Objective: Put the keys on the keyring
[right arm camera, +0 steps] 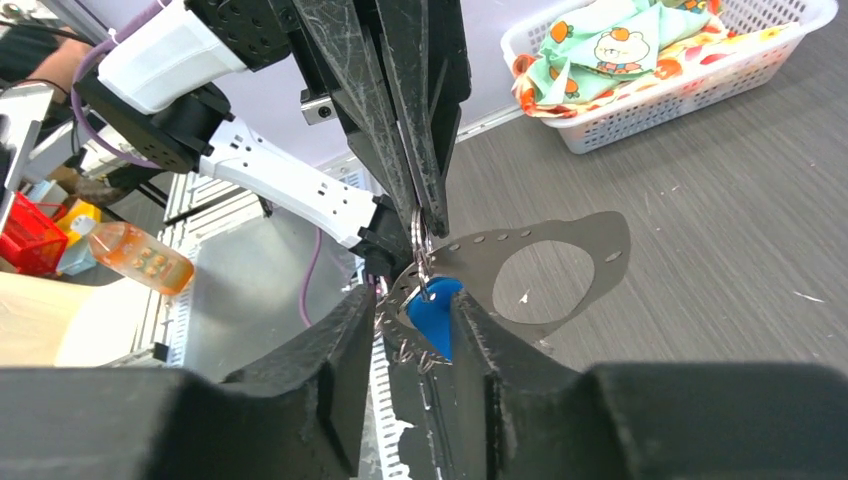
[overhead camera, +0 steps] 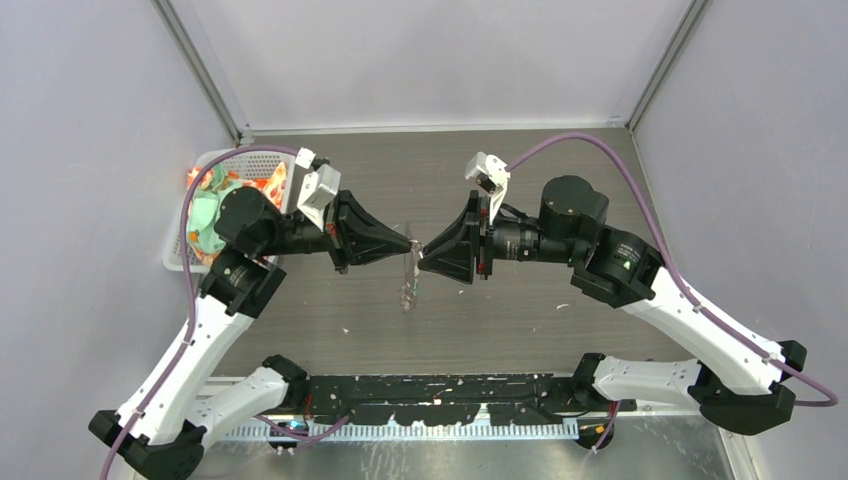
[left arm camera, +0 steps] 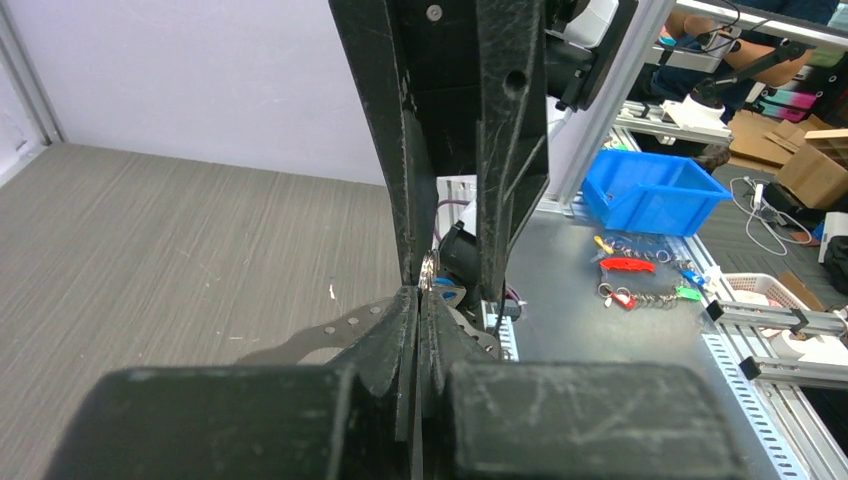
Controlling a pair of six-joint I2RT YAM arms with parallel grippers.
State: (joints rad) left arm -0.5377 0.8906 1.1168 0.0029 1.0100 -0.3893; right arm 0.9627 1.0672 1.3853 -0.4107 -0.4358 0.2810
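Both grippers meet tip to tip above the middle of the table. My left gripper (overhead camera: pixel 410 243) (left arm camera: pixel 427 292) is shut on a small silver split ring (right arm camera: pixel 418 235) (left arm camera: pixel 431 270). From it hangs the keyring (right arm camera: pixel 545 265) (overhead camera: pixel 409 278), a flat grey metal loop with small holes along its rim. A key with a blue head (right arm camera: pixel 437 318) hangs at the split ring, between the fingers of my right gripper (right arm camera: pixel 412 300) (overhead camera: pixel 425 252). The blue head lies against one finger (right arm camera: pixel 470 330), and a gap shows on its other side. The right jaws stand apart.
A white basket (overhead camera: pixel 205 160) (right arm camera: pixel 690 95) of printed cloths stands at the table's back left. Off the table's near edge lie a blue bin (left arm camera: pixel 650 190), loose key bunches (left arm camera: pixel 640 295) and an orange bottle (right arm camera: pixel 140 258). Walls close in the back and sides.
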